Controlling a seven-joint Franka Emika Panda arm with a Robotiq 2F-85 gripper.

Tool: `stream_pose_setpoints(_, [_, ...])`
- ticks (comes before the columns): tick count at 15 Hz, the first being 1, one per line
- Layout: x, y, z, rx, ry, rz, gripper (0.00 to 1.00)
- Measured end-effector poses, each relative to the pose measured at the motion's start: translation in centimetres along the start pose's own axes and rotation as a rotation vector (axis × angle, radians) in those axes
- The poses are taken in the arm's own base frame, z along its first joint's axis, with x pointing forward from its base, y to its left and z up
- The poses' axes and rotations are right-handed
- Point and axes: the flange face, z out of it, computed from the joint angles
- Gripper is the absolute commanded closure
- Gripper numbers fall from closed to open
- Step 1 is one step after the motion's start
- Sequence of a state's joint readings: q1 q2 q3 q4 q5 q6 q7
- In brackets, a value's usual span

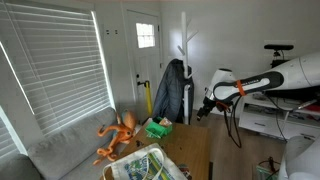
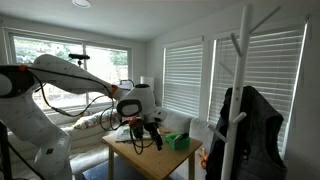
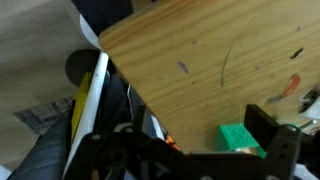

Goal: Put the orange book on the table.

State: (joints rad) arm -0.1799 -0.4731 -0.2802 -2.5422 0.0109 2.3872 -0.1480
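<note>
The long brown wooden table (image 1: 192, 150) shows in both exterior views (image 2: 150, 158) and fills most of the wrist view (image 3: 200, 50). My gripper (image 1: 203, 108) hangs above the table's edge. In the wrist view its fingers (image 3: 205, 128) stand wide apart with bare wood between them, so it is open and empty. A thin orange sliver (image 3: 170, 143) shows beside one finger; I cannot tell whether it is the orange book. No orange book shows clearly in any view.
A green box (image 1: 158, 128) sits on the table (image 2: 178, 142), just past my fingers in the wrist view (image 3: 240, 138). An orange plush toy (image 1: 118, 135) lies on the grey couch (image 1: 70, 150). A coat rack with a dark jacket (image 1: 172, 92) stands beyond the table.
</note>
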Motion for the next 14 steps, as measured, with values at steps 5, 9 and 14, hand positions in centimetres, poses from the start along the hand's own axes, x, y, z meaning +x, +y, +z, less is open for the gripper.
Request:
stream_pose_setpoints(5, [4.0, 1.0, 0.7, -0.038, 0.304, 0.066, 0.0])
stream_pose_setpoints(9, [6.1, -2.0, 1.3, 0.079, 0.359, 0.077, 0.0])
stream_pose_setpoints(14, [6.8, -3.1, 1.0, 0.161, 0.344, 0.068, 0.0])
